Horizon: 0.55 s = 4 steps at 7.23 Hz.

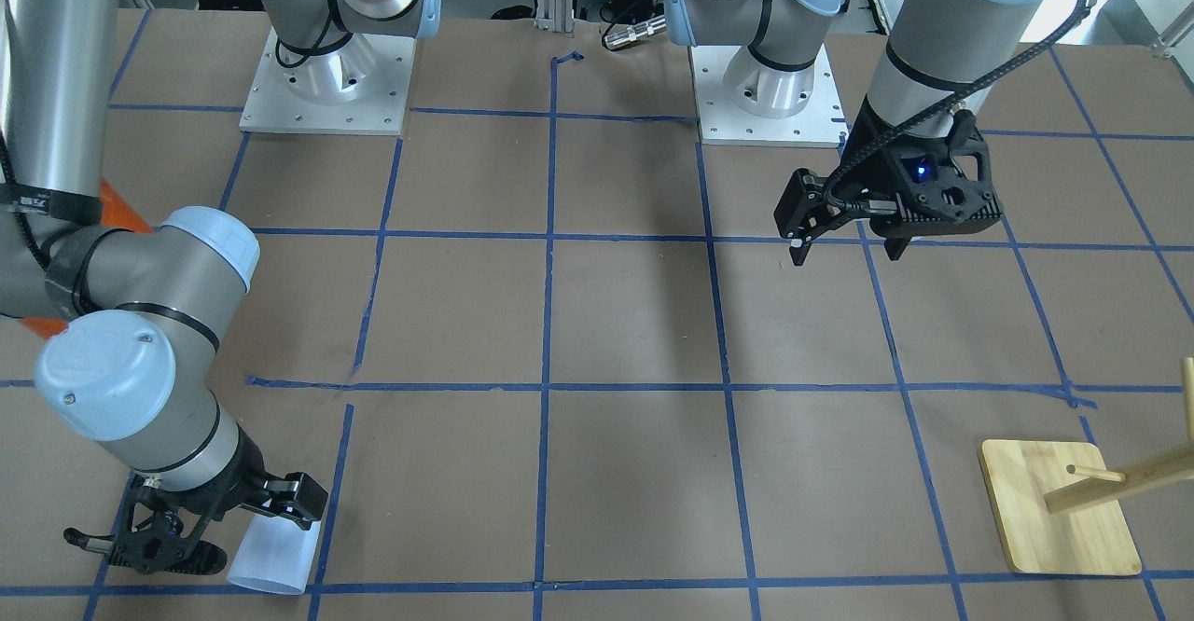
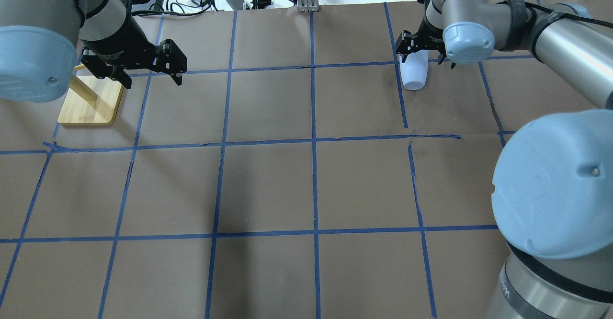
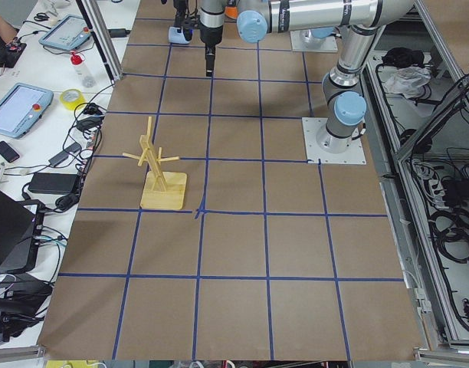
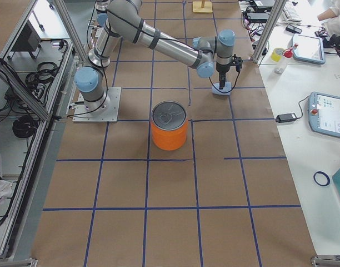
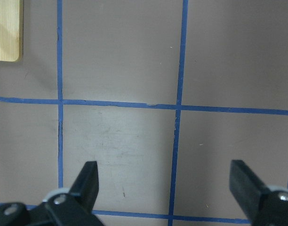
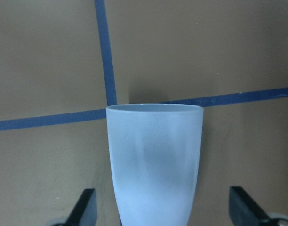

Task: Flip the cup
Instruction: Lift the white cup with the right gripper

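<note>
The pale blue cup [image 6: 153, 160] lies on its side, its wide rim towards the front camera. It also shows in the front view [image 1: 270, 560], the overhead view [image 2: 414, 74] and the right-side view [image 4: 222, 88]. My right gripper [image 6: 164, 209] is open and points down over it, one finger on each side of the cup with gaps between. The gripper also shows in the front view [image 1: 247, 532] and the overhead view [image 2: 425, 59]. My left gripper [image 2: 153, 80] is open and empty above bare table; it also shows in the front view [image 1: 844, 253] and its wrist view [image 5: 166, 188].
A large orange can [image 4: 170, 127] with a silver top stands mid-table on the right arm's side. A wooden peg stand [image 2: 91, 101] sits by my left gripper, also seen in the front view [image 1: 1059, 509]. Blue tape lines grid the brown table [image 2: 268, 189].
</note>
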Motion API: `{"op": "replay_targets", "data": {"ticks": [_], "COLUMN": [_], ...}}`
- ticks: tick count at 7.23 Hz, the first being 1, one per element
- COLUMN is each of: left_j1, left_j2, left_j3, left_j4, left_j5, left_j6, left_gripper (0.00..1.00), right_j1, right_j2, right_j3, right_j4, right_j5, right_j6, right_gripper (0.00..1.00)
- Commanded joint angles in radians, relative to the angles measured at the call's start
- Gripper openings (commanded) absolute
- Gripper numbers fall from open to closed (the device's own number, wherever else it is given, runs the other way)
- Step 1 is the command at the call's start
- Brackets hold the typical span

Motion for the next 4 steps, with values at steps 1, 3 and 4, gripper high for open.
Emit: {"op": "replay_targets", "data": {"ticks": [1, 3, 4], "left_j1": [0.000, 0.000, 0.000], "left_j2": [-0.001, 0.001, 0.001], "left_j3": [0.000, 0.002, 0.002], "left_j4": [-0.001, -0.001, -0.001], "left_j5": [0.000, 0.002, 0.000], "left_j6": [0.000, 0.000, 0.000], "left_gripper": [1.00, 1.00, 1.00], "right_j1": [0.000, -0.002, -0.002], "right_j2": [0.032, 0.043, 0.059], "right_j3": [0.001, 0.001, 0.001], "right_j4": [-0.028, -0.051, -0.077], "right_j5": [0.005, 0.008, 0.008], "right_j6": [-0.005, -0.002, -0.002], "right_gripper": [1.00, 1.00, 1.00]}}
